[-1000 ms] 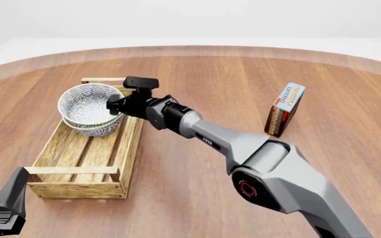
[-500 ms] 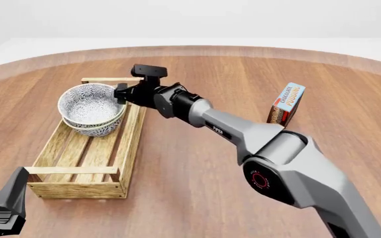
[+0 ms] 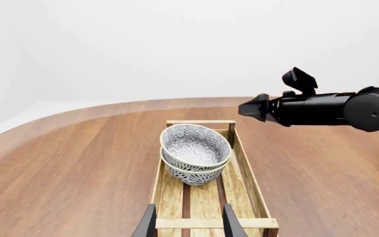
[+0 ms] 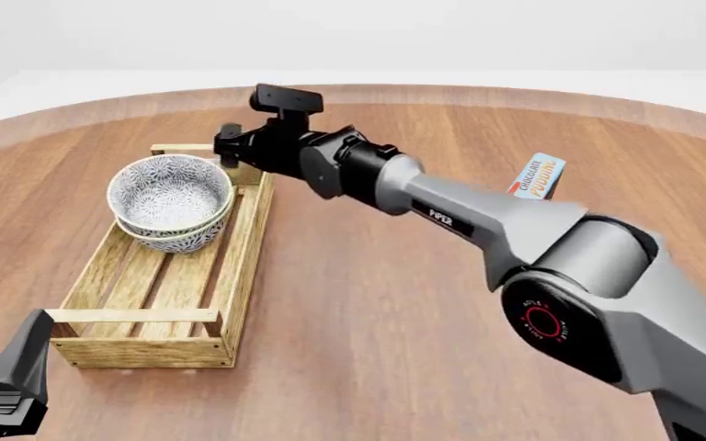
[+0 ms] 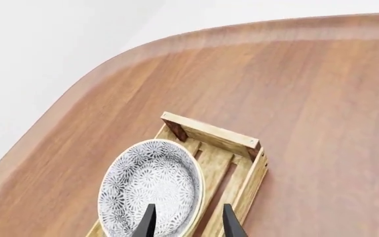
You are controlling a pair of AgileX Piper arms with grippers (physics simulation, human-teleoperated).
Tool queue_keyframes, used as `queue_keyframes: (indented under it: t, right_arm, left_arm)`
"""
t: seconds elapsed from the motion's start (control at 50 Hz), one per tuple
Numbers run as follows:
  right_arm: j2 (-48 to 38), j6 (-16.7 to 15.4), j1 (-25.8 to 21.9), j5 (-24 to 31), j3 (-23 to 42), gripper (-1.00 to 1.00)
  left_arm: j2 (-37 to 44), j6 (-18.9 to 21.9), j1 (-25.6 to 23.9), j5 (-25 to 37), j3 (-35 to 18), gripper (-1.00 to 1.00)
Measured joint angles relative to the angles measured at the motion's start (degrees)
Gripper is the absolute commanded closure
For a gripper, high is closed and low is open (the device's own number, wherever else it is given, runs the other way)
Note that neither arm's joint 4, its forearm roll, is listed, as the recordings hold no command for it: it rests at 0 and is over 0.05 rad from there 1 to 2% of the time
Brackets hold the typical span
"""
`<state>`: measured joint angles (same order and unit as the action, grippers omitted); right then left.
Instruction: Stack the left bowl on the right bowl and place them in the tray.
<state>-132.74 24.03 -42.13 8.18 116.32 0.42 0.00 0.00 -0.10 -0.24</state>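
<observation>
Left gripper parked at table's near-left edge, off near end of tray, fingers slightly apart, empty. Bowls stacked, nested, sitting in tray's far half, top one tilted a little. Right gripper above tray's far right corner, beside stack, not touching; fingers parted, holding nothing. Judgement: placing looks done; good finish means lifting straight up and away, keeping clear of bowl rim and far rail.

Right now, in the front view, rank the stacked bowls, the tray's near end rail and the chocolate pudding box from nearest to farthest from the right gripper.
From the right gripper:
1. Stacked bowls, just below-left, in the tray's far half.
2. Tray's near end rail, toward the camera.
3. Chocolate pudding box, off to the right, partly hidden by the arm.
</observation>
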Motion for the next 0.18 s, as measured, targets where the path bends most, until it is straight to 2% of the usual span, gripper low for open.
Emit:
queue_keyframes:
  t: [0.18]
  right_arm:
    - [5.68, -0.29, 0.20, -3.30, -7.19, -1.00]
  left_arm:
    - [0.00, 0.00, 0.00, 0.00, 0.00, -1.00]
